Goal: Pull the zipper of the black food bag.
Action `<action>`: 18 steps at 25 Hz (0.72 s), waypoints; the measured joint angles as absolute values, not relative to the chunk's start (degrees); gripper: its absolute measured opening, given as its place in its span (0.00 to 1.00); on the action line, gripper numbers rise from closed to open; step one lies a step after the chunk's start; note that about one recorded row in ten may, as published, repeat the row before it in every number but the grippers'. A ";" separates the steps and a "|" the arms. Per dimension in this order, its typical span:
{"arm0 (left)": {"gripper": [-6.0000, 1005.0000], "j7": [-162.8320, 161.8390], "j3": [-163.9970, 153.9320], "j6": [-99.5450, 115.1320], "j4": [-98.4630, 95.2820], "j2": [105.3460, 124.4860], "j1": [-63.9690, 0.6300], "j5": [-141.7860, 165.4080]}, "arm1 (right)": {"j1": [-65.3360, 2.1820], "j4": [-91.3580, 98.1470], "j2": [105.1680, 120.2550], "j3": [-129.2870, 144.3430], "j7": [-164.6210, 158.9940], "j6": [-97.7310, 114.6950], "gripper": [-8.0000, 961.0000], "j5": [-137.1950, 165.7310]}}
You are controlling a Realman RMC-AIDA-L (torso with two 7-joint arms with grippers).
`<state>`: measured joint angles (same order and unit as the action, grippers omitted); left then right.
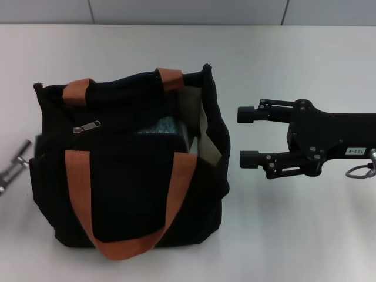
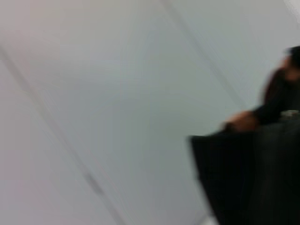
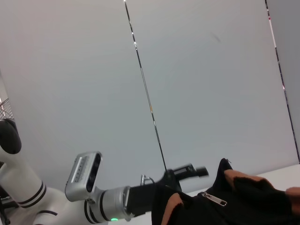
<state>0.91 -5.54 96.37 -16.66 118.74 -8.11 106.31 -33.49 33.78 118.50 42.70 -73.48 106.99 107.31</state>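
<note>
While the right gripper (image 1: 248, 136) gapes beside the black food bag (image 1: 126, 176), zipper (image 1: 87, 126) sits unobstructed

I'm looking down on a plain white surface (image 1: 117, 47) under even, soft light. Behind it runs a pale grey panelled wall (image 1: 188, 10), split by thin dark vertical seams (image 3: 147, 93) that stand out from the right wrist.

black food bag (image 1: 129, 176): matt black woven cloth
strap handles (image 1: 79, 194): orange-brown webbing
zipper (image 1: 87, 126): shiny silver-grey metal
right end effector (image 1: 249, 136): matt black plastic or metal
tabletop (image 1: 294, 235): smooth, matt white
</note>
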 joint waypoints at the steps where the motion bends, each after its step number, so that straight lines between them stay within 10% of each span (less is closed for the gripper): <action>1: 0.76 4.86 -0.15 97.94 -13.99 118.69 -8.13 105.95 | -33.46 33.72 118.50 42.68 -73.48 106.99 0.85 107.31; 18: 0.75 5.06 3.38 102.22 -13.47 118.27 -3.61 114.13 | -33.32 33.71 118.38 42.72 -74.32 106.40 0.84 107.35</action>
<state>5.06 3.38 102.22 -13.47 118.27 -3.61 114.13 -33.32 33.71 118.38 42.72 -74.32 106.40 107.35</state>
